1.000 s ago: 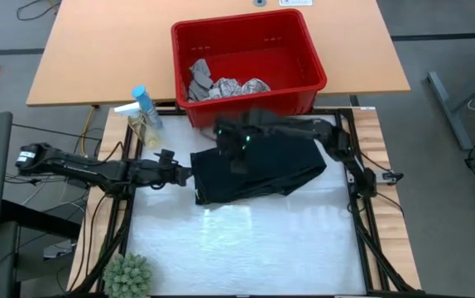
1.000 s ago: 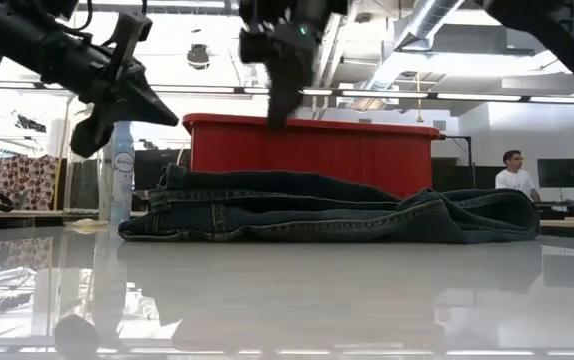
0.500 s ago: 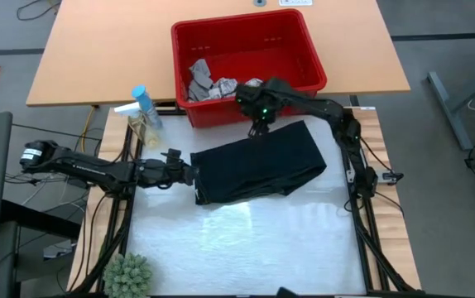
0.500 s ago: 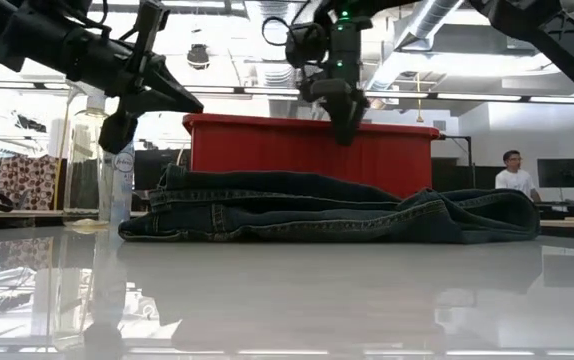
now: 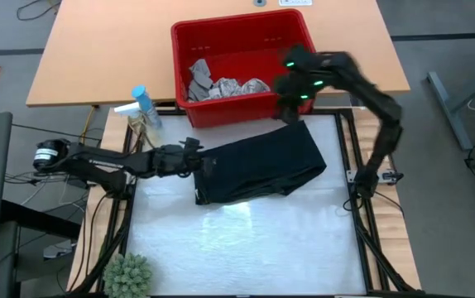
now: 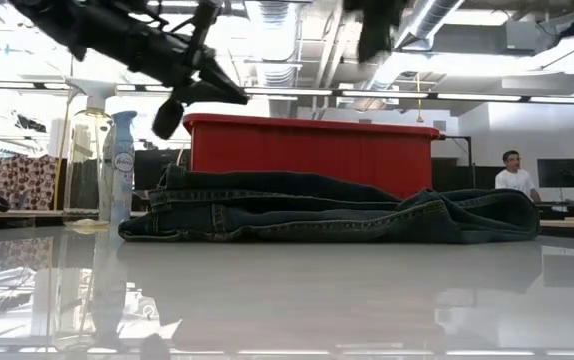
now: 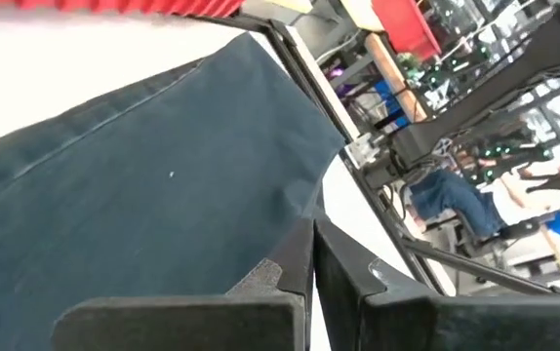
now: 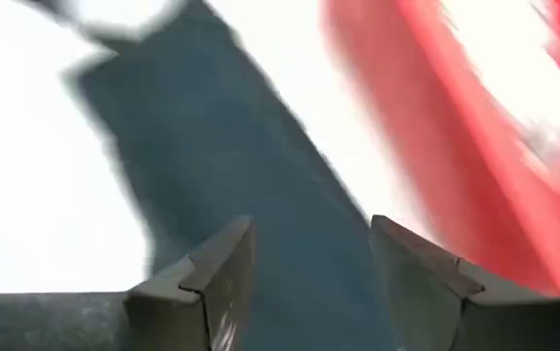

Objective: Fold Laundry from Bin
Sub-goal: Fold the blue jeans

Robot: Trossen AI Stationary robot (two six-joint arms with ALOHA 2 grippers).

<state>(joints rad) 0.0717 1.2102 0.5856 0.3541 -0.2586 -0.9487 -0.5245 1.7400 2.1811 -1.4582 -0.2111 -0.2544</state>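
Trousers point(image 5: 258, 168) lie folded on the counter point(image 5: 246, 240); left pincer point(image 5: 198, 161) clenched empty at their edge, right pincer point(image 5: 291, 98) part open, rising near the bin's front edge

- No text, brand, number or sign can be read in any view.
- The blue-capped spray bottle point(image 6: 122, 165) carries a round label, but its lettering is too small to make out.
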